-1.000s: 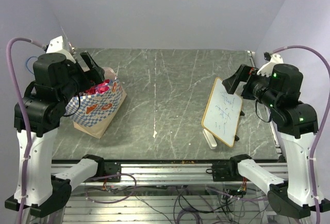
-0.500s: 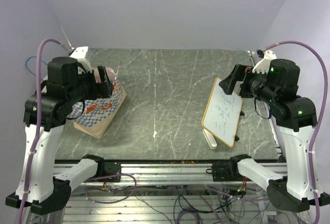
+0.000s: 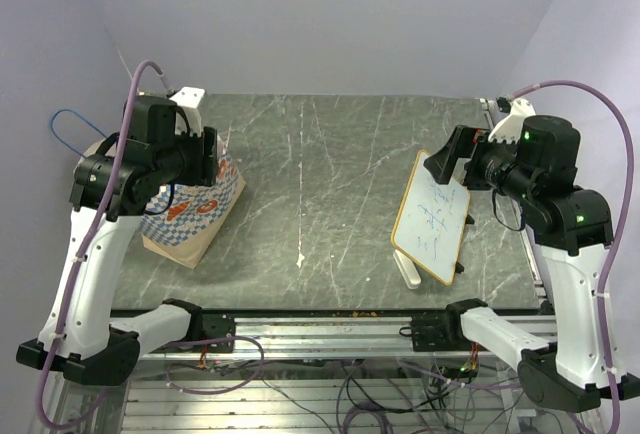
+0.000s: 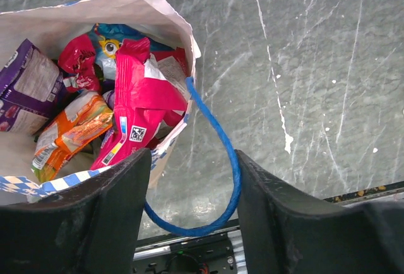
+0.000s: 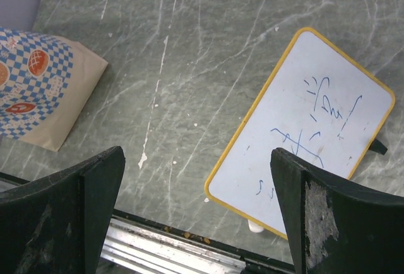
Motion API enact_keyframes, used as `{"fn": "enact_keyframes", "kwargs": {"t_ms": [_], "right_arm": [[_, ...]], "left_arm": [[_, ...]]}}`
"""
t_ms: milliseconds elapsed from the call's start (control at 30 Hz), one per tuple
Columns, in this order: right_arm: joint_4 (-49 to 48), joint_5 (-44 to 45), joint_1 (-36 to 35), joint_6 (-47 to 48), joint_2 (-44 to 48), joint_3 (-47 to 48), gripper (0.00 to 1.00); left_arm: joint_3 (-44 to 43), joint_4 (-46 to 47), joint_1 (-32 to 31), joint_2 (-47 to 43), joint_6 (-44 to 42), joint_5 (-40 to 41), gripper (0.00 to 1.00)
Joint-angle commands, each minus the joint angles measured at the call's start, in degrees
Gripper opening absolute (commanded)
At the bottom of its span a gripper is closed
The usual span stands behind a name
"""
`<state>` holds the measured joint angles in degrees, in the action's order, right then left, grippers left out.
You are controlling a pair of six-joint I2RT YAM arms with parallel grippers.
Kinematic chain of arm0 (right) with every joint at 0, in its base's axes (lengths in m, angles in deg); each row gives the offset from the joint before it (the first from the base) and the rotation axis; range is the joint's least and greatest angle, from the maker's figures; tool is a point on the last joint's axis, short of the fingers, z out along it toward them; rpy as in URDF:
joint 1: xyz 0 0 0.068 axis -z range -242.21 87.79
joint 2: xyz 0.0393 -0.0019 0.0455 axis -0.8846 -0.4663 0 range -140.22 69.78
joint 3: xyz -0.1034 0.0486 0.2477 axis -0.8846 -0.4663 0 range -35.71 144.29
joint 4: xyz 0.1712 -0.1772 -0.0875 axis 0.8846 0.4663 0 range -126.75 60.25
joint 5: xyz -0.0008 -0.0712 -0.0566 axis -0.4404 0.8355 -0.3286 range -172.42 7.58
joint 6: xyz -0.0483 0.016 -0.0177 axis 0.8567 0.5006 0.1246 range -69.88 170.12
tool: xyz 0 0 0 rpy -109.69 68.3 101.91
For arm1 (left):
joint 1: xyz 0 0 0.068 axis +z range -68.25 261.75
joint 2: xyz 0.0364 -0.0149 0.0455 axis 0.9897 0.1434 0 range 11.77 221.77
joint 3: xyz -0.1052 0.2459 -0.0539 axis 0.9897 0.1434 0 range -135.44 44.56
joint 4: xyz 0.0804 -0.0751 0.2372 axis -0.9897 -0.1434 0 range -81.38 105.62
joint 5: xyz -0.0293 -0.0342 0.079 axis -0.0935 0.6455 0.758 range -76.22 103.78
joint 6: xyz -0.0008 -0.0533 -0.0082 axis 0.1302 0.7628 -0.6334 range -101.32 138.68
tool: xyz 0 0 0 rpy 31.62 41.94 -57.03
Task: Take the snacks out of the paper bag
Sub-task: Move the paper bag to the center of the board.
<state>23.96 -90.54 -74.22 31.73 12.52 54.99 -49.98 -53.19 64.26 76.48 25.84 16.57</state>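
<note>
From above, the paper bag [image 3: 190, 212] sits at the worktop's [image 3: 330, 174] nine o'clock beneath the left gripper [image 3: 203, 157]; its wrist view shows jaws apart, empty, over snacks [image 4: 136, 107] inside the bag; the right gripper [image 5: 196, 154], in its own view, is released, holding nothing.

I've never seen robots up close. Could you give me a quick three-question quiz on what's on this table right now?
1. True or false: the paper bag is empty.
2. What lies on the table closest to the right tool? A) whiteboard B) bowl C) towel
3. Fill in: the bag's string handle is ___ in colour.
Key: 1 false, snacks fill it; 2 A; 3 blue.
</note>
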Motion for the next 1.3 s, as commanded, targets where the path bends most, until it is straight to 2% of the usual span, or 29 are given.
{"fn": "enact_keyframes", "kwargs": {"t_ms": [0, 167, 300, 467, 600, 700, 867, 1033, 1267], "right_arm": [[-1.2, -0.1, 0.1, -1.8, 1.4, -1.9, 1.00], [-1.8, -1.2, 0.1, -4.0, 2.6, -4.3, 1.00], [-2.2, -1.2, 0.1, -5.2, 3.0, -5.2, 1.00], [-1.9, 1.8, 0.1, -6.9, 3.9, -5.6, 1.00], [-2.4, 2.3, 0.1, -7.5, 4.6, -5.9, 1.00], [-1.7, 1.9, 0.1, -7.9, 4.7, -6.1, 1.00], [-0.4, 1.5, 0.1, -8.5, 5.6, -7.2, 1.00], [0.1, 0.7, 0.1, -9.4, 6.7, -8.6, 1.00], [-0.2, -1.2, 0.1, -10.3, 7.4, -10.9, 1.00]], "left_arm": [[-0.1, -0.3, -0.8, -0.6, -0.9, 1.3, 0.57], [-1.1, -0.8, -1.0, 0.1, 0.0, -1.3, 0.25], [-3.2, -0.5, -1.0, 1.7, 2.0, -6.6, 0.07], [-5.5, 1.5, -1.0, 4.8, 5.6, -14.2, 0.07], [-4.4, 7.3, -1.0, 4.5, 11.5, -19.0, 0.07], [-0.9, 14.9, -1.0, 3.2, 18.3, -21.5, 0.07], [7.8, 33.6, -1.4, 1.8, 30.2, -28.7, 0.07], [6.3, 38.3, -4.6, 6.5, 33.7, -28.1, 0.07], [1.1, 43.5, -13.9, 14.9, 36.4, -24.0, 0.07]]}}
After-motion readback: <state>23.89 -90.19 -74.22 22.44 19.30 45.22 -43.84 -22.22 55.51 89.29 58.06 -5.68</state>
